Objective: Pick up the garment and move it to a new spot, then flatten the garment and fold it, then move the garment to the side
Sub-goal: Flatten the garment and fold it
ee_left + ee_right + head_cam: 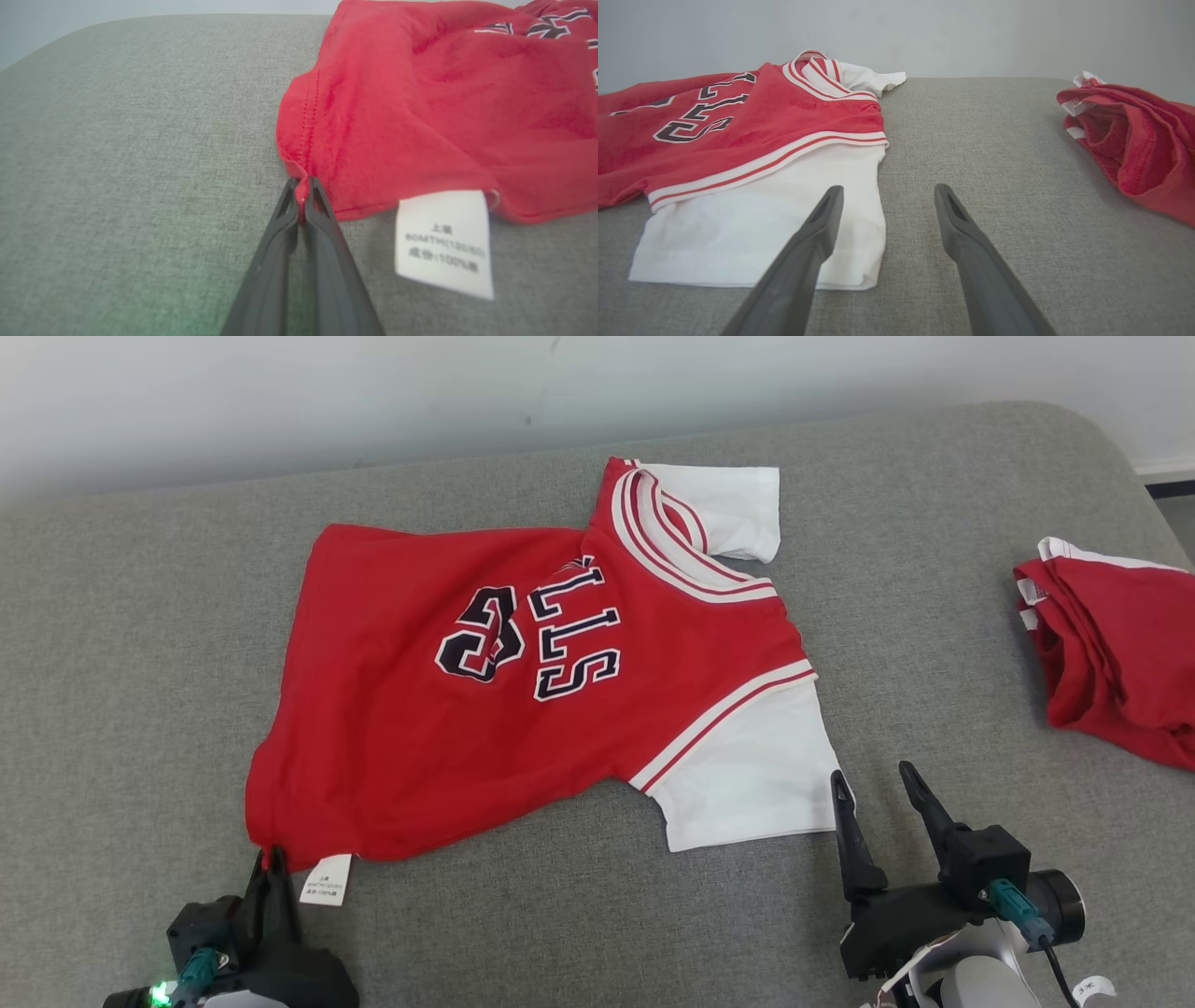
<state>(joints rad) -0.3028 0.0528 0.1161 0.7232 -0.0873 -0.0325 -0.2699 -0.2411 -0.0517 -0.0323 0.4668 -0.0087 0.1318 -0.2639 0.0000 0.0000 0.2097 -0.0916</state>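
A red jersey (pixel 448 709) with white sleeves and dark lettering lies spread on the grey cushion, collar toward the far right. Its near white sleeve (pixel 747 775) points toward me. My left gripper (pixel 271 859) is shut on the hem's bottom corner (pixel 302 189), with a pinch of red fabric between the tips. A white care label (pixel 444 242) hangs from the hem just beside it. My right gripper (pixel 873 779) stands open just right of the near sleeve's corner (pixel 859 261), its left finger (pixel 826 214) over the sleeve edge, nothing held.
A second red garment (pixel 1111 663) lies bunched at the cushion's right edge, also in the right wrist view (pixel 1134 144). The grey cushion (pixel 140 663) has bare surface to the left and in front. A pale wall (pixel 373 392) runs behind.
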